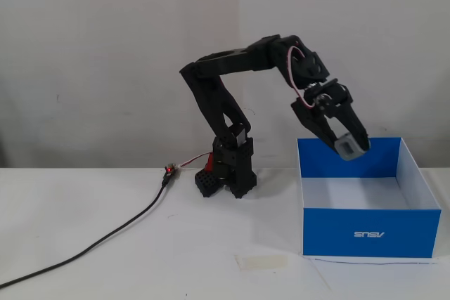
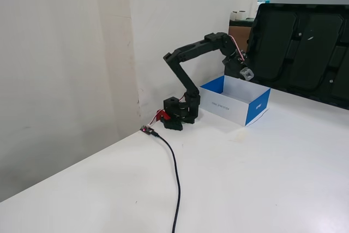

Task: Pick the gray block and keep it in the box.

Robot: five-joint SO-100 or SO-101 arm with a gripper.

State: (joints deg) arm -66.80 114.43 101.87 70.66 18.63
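The gray block (image 1: 347, 146) is a small gray cube held between the fingertips of my black gripper (image 1: 349, 147). The gripper is shut on it and hangs over the open blue box (image 1: 373, 233), above the box's white inside near its back left part. The block is in the air, not touching the box. In the other fixed view the gray block (image 2: 247, 73) shows in the gripper (image 2: 246, 72) above the box (image 2: 258, 107), which stands to the right of the arm's base.
The arm's base (image 1: 228, 170) stands on the white table left of the box. A black cable (image 1: 105, 238) runs from a small board (image 1: 169, 171) toward the front left. A piece of tape (image 1: 261, 262) lies on the table. Black panels (image 2: 305, 42) stand behind the box.
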